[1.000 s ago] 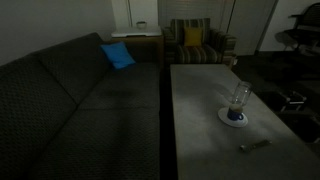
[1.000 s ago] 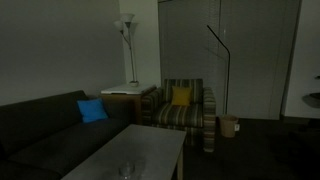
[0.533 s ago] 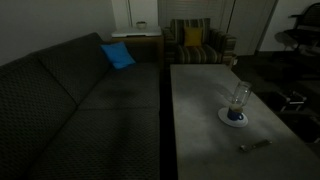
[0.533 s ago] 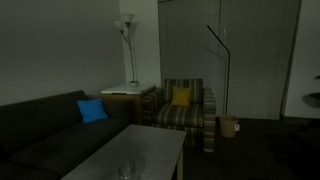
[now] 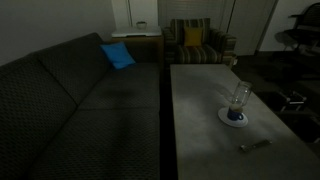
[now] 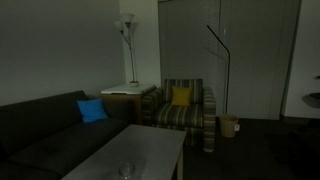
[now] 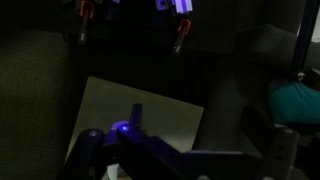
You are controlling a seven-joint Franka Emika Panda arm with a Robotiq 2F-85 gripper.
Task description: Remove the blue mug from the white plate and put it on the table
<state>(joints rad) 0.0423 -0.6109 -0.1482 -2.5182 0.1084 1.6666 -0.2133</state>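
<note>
While blue mug (image 5: pixel 238 99) sits upright on white plate (image 5: pixel 224 117) on table (image 5: pixel 200 125), dim light blurs detail; tool (image 7: pixel 132 28) visible in wrist view, fully open.

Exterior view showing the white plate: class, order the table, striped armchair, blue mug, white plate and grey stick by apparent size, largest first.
1. table
2. striped armchair, farther back
3. white plate
4. blue mug
5. grey stick
</note>
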